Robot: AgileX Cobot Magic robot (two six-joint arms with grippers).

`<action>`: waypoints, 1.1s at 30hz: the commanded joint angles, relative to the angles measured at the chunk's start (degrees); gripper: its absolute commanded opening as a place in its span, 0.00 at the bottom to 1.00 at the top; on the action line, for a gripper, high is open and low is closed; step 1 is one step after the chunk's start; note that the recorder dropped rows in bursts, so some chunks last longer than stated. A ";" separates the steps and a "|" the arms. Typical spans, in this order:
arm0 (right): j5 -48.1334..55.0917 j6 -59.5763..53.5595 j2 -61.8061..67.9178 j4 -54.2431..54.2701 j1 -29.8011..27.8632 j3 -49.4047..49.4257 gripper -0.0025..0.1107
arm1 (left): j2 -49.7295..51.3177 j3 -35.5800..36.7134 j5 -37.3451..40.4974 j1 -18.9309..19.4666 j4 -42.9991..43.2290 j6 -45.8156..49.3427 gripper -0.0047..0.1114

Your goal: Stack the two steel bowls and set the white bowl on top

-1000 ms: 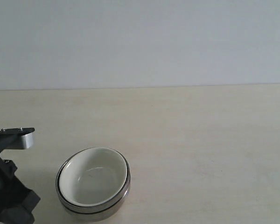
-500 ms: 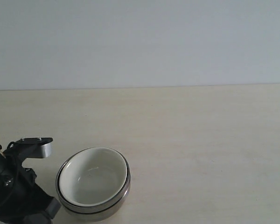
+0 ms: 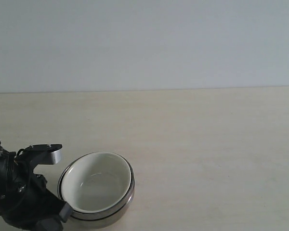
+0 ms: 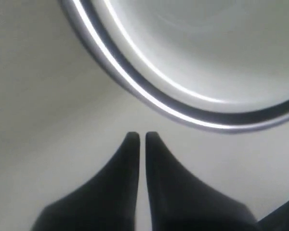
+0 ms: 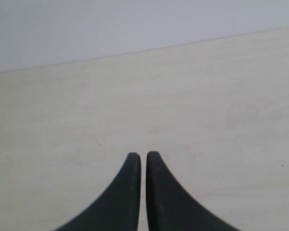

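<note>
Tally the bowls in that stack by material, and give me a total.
White ceramic bowl: 1
Steel bowls: 2, judging by the two metal bands nested beneath it
Total: 3

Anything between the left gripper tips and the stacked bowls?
Nothing. In the left wrist view, only a bare strip of table separates the shut left gripper from the rim of the steel bowls.
</note>
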 commanded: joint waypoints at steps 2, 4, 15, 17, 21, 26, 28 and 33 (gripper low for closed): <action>-0.45 -0.05 -0.25 -0.35 -0.14 -0.03 0.02 | 1.27 -0.33 -2.15 -0.52 -6.57 6.42 0.07; -0.45 -0.05 -0.25 -0.35 -0.14 -0.03 0.02 | 1.65 -0.33 -3.34 -0.52 -7.51 6.95 0.07; -0.45 -0.05 -0.25 -0.35 -0.14 -0.03 0.02 | 3.80 -3.34 -5.65 -0.52 -8.94 6.95 0.07; -0.45 -0.05 -0.25 -0.35 -0.14 -0.03 0.02 | 3.80 -4.76 -5.65 -0.52 -9.34 6.95 0.07; -0.45 -0.05 -0.25 -0.35 -0.14 -0.03 0.02 | 3.80 -7.50 -4.11 -0.52 -9.34 6.95 0.07; -0.45 -0.05 -0.25 -0.35 -0.14 -0.03 0.02 | 3.80 -9.68 -1.01 -0.52 -9.17 6.95 0.07; -0.45 -0.05 -0.25 -0.35 -0.14 -0.03 0.02 | 3.80 -9.68 -0.48 -0.52 -8.09 6.95 0.07; -0.45 -0.05 -0.25 -0.35 -0.14 -0.03 0.02 | 2.55 -9.02 -1.01 -0.14 -1.28 -0.79 0.07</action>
